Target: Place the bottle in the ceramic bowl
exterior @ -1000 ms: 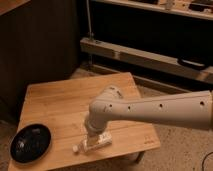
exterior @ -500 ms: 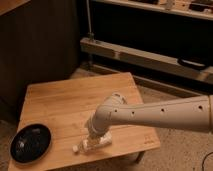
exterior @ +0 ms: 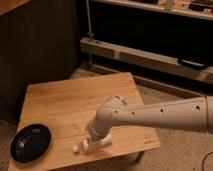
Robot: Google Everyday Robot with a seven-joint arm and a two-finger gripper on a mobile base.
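Now low over the front of the table (exterior: 65,102), the robot's white arm (exterior: 150,116) has sunk over the past second, its wrist bending down until the end effector (exterior: 98,141) sits right at the bottle (exterior: 83,146). The bottle lies on its side near the table's front edge, white cap pointing left toward the bowl (exterior: 44,135). It seems to have stayed in place in that time. Whether the end effector is apart, together or clamped on the bottle cannot be told from this view, as the wrist covers it.

The drop suggests the task is at the pick-up step: the arm has come down to the bottle, but the bottle is not lifted and the black bowl, at the table's front left corner, holds nothing. Bowl and bottle are near each other but apart, with bare wood between them. A lift and a short carry to the left would remain.

By count: one bottle, one bowl, one wooden table, one arm with one end effector. Dark shelving (exterior: 150,55) stands behind, and a dark panel (exterior: 40,45) to the left.
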